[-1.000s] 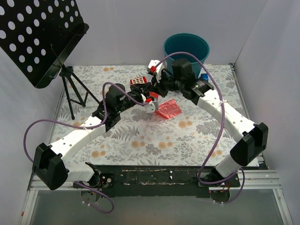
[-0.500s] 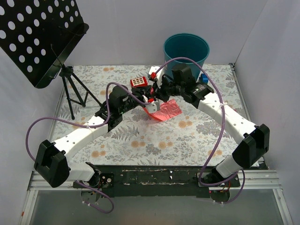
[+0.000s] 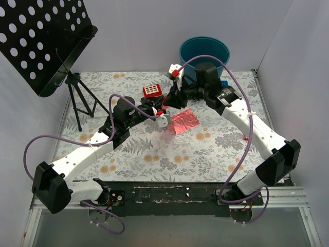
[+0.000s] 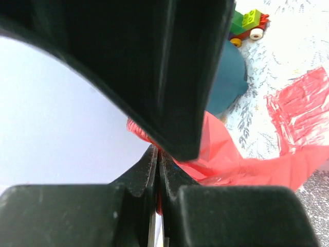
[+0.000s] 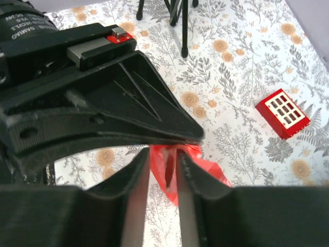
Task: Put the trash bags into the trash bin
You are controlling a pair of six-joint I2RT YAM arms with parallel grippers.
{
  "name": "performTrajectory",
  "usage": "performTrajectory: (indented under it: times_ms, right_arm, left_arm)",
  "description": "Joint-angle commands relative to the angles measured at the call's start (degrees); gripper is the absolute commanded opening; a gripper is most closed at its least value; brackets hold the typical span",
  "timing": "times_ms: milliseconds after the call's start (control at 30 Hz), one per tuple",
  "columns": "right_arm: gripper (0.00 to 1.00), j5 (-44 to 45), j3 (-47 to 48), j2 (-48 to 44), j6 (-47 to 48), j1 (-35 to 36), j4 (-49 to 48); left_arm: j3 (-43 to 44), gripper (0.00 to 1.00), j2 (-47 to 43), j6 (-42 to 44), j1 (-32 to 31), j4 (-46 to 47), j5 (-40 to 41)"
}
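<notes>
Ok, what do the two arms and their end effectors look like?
The left arm and right arm match: white links, black joints, looping purple cables. The left end effector and right end effector are black, with white-and-red fittings.

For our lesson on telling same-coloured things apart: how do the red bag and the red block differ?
The bag is thin, crinkled, translucent film; the block is rigid and opaque, with a white grid on top. The bag spreads wider than the block. The bag is pinched at one edge in the shut left gripper; the block lies free, with nothing touching it. Both are red.
</notes>
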State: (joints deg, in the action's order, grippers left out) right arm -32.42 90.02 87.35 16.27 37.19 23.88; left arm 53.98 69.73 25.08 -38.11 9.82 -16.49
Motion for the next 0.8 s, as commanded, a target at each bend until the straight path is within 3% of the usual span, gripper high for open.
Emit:
performTrajectory:
  times_ms: [0, 67, 167, 333, 600, 767]
  right_arm:
    - [0.44, -10.27, 3.84, -3.59, -9.12, -8.59, -3.31]
    - [0.55, -16.33, 6.47, -2.81, -14.40, -15.79, -3.22]
    - [0.63, -23.72, 10.87, -0.61, -20.83, -21.71, -5.06]
    - [0.70, -26.19, 12.73, 1.77, -21.98, -20.93, -6.38]
    - [0.71, -34.28, 11.06, 0.81, -25.41, -15.66, -10.25]
    - [0.71, -33.68, 8.51, -1.21, -17.79, -13.38, -2.54]
  left_arm:
    - [-0.63, 0.00, -4.07, -0.73, -0.39, -1.40, -2.75]
    - [-0.80, 0.00, -6.35, -0.21, -0.48, 0.71, -4.77]
    - [-2.20, 0.00, -9.08, 2.42, -0.48, 2.73, -9.24]
    - [-3.79, 0.00, -11.02, 6.29, -0.39, 4.68, -16.72]
    - [-1.94, 0.00, -9.62, 7.61, -0.48, 1.08, -18.58]
    - [-1.95, 0.00, -8.74, 8.05, -0.39, -0.68, -17.44]
